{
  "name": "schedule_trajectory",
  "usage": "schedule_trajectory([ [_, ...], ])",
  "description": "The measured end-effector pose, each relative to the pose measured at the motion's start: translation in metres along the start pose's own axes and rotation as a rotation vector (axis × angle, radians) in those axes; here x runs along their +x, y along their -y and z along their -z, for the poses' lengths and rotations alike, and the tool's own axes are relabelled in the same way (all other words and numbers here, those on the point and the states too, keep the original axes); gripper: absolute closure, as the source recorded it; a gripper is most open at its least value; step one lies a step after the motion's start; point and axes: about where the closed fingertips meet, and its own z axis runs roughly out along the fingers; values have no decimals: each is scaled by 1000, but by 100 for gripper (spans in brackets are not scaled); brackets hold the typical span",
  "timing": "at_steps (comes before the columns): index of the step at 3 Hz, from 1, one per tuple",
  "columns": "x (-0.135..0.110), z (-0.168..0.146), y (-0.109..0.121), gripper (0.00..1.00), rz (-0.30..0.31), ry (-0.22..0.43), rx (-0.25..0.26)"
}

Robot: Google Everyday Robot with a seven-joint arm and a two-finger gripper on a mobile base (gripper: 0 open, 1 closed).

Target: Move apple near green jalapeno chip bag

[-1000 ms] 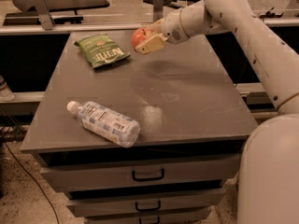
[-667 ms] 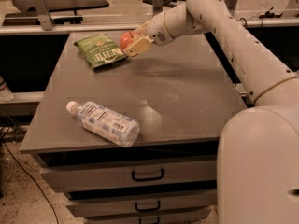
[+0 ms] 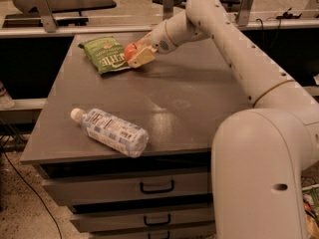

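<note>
The green jalapeno chip bag lies flat at the back left of the grey table, white lettering up. My gripper reaches in from the right and is shut on the apple, a small red-orange fruit partly hidden by the tan fingers. The apple sits right at the bag's right edge, low over the tabletop; I cannot tell if it touches the table.
A clear plastic water bottle lies on its side near the table's front left edge. Drawers sit under the table front. My white arm spans the table's right side. A metal rail runs behind the table.
My gripper has carried the apple leftward from the back middle of the table to the right edge of the chip bag. The bag and bottle have not moved.
</note>
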Motion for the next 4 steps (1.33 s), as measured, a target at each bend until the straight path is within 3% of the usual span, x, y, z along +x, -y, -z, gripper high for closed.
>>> schedule_trajectory([
  [1,6,-3,4,87,1,-25,-1],
  [4,18,3,11,16,14,-74,-4],
])
